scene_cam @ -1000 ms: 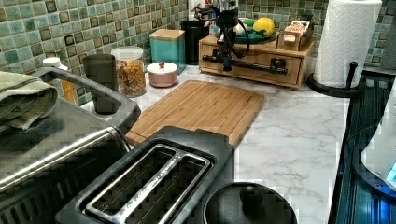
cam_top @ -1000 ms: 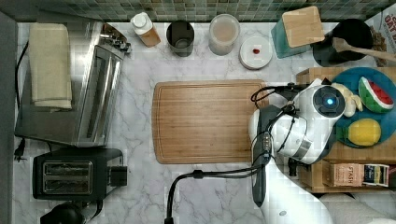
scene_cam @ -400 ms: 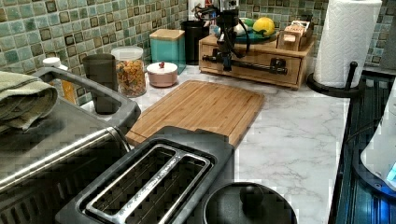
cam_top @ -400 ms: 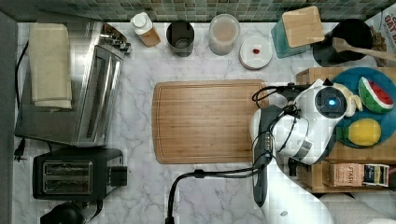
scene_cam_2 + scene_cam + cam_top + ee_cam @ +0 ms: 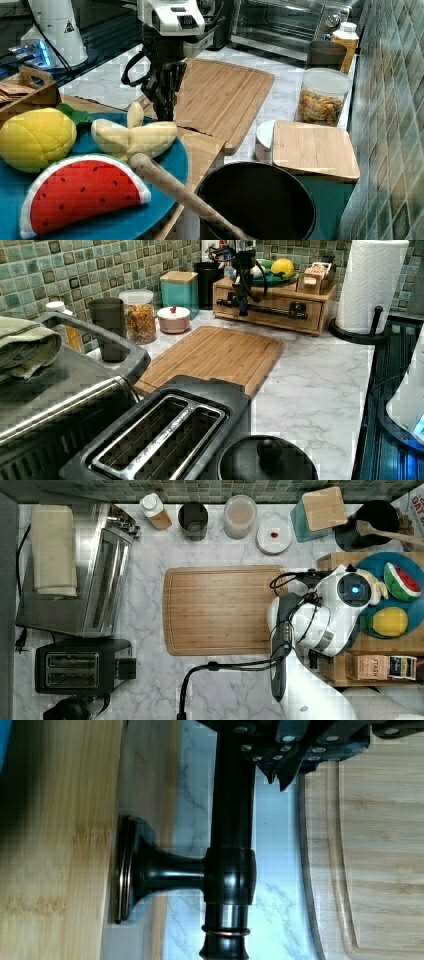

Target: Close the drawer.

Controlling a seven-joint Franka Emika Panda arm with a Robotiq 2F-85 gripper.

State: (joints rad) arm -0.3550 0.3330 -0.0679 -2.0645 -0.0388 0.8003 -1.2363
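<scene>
Gripper (image 5: 243,300) against the drawer (image 5: 270,315) handle (image 5: 231,845) — fingers seemingly together, beside the bar

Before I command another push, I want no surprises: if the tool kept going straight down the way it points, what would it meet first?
Most likely the marble counter in the strip between the drawer and the cutting board. The tool points down beside the black bar handle; depth is unclear, so it may graze the bar first.
</scene>
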